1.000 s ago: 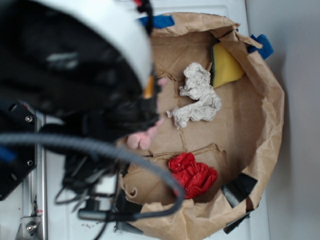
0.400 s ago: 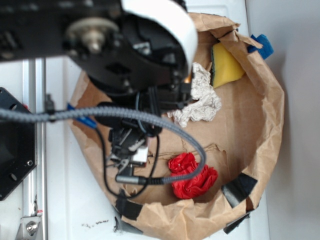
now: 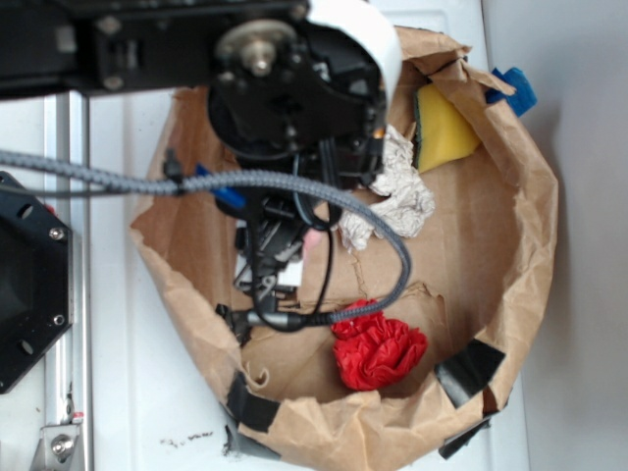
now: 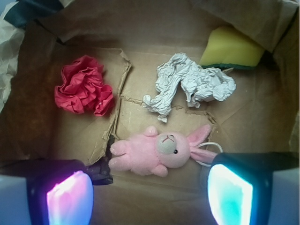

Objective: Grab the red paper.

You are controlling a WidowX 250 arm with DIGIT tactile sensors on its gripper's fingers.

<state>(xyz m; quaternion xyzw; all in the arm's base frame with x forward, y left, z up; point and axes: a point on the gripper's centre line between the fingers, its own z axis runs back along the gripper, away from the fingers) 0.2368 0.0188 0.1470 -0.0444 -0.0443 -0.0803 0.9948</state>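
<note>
The red paper [image 4: 83, 91] is a crumpled bright red wad lying on the brown floor of the paper bag, at upper left in the wrist view. In the exterior view the red paper [image 3: 378, 348] sits near the bag's lower wall, right of the hanging cable. My gripper [image 4: 150, 197] is open and holds nothing. Its glowing pads [image 4: 70, 199] frame the bottom corners. It hovers above the bag floor, beside the pink plush rabbit [image 4: 157, 152] and apart from the red wad. In the exterior view my arm [image 3: 294, 108] hides the fingers.
An off-white crumpled paper wad [image 4: 187, 86] and a yellow sponge [image 4: 232, 49] lie at the far side. The brown bag's raised wall [image 3: 535, 226] rings everything. A torn cardboard flap [image 4: 123, 84] stands between the red wad and the white one. A grey cable [image 3: 392, 255] loops over the bag.
My arm has swung right and inward over the bag, uncovering the bag's left wall and covering most of the rabbit. The red paper and other objects have not moved.
</note>
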